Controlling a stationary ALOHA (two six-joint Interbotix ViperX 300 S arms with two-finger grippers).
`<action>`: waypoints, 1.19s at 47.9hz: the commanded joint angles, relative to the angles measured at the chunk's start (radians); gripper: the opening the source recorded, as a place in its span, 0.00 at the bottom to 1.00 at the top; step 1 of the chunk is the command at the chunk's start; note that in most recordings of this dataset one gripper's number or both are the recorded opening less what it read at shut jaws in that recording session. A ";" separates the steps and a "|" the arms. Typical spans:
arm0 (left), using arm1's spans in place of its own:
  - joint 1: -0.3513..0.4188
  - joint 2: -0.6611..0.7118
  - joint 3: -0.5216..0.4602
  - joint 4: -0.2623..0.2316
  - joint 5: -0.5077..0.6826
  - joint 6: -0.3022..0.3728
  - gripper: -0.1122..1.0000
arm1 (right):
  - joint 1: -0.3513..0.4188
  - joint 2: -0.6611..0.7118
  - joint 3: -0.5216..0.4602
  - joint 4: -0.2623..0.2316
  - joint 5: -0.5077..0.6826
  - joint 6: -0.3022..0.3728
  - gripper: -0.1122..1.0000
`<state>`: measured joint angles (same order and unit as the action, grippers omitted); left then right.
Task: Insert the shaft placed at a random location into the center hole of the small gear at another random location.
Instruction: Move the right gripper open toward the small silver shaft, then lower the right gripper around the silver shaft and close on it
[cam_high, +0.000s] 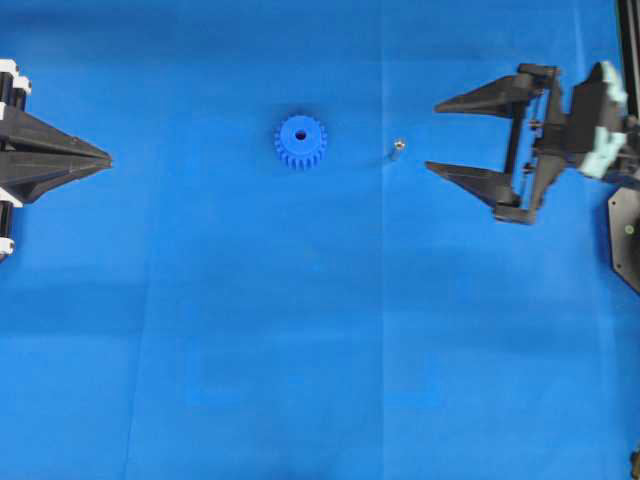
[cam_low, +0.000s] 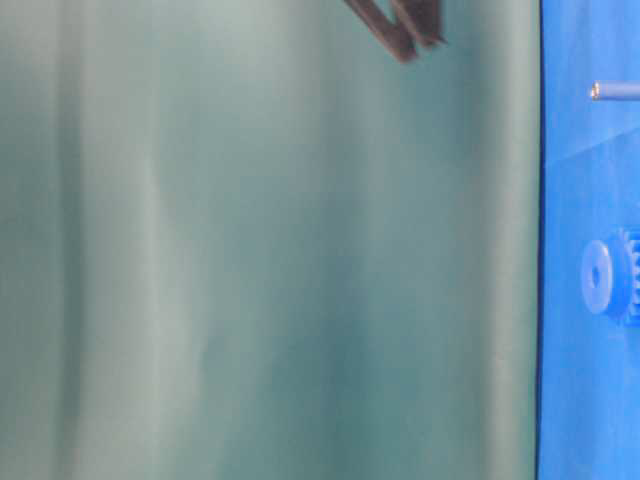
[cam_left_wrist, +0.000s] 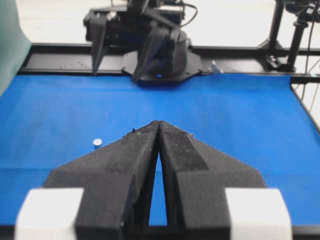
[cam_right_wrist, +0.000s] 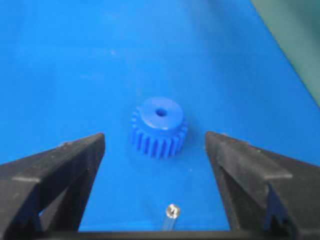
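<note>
Table-level exterior view crops the shaft (cam_low: 612, 91).

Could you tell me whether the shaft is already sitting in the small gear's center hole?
No, the shaft stands on the blue mat apart from the small gear, whose center hole is dark and empty.

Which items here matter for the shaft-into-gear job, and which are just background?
Job items:
- shaft, standing on the mat
- small gear, apart from it
- center hole, empty
- right gripper, open, near the shaft

Background:
- left gripper, shut, off to the side
- blue mat
- green backdrop
</note>
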<state>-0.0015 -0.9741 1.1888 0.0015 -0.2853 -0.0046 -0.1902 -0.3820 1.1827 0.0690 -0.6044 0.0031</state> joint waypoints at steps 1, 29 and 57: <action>-0.002 0.003 -0.008 0.000 -0.003 0.002 0.12 | -0.009 0.095 -0.020 0.025 -0.081 0.002 0.77; -0.002 0.003 0.012 0.000 -0.002 0.002 0.12 | -0.014 0.479 -0.083 0.123 -0.239 0.032 0.72; -0.002 0.003 0.012 0.000 -0.002 0.000 0.12 | -0.008 0.491 -0.083 0.120 -0.261 0.049 0.33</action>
<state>-0.0015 -0.9756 1.2134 0.0015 -0.2807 -0.0031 -0.2010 0.1166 1.1106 0.1887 -0.8713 0.0506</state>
